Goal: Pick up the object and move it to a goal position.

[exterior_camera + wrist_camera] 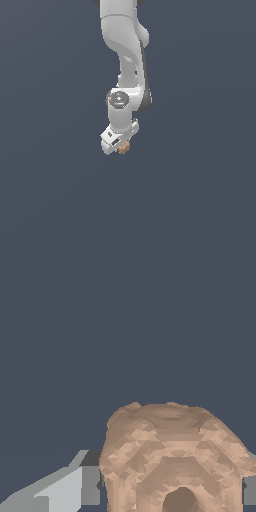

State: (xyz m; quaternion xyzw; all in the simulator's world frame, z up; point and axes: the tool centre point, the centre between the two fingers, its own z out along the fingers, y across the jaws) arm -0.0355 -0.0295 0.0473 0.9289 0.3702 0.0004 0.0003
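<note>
The object (123, 147) is a tiny tan-orange knobbly lump, seen right under the white gripper (120, 146) in the exterior view. In the wrist view the object (172, 456) fills the space between the two grey fingers (75, 486), one on each side, pressed close against it. The gripper looks shut on the object. The white arm comes down from the top of the exterior view, and its hand hides most of the fingers there.
A plain dark grey-blue surface (200, 200) fills both views. No other objects, edges or goal marker show.
</note>
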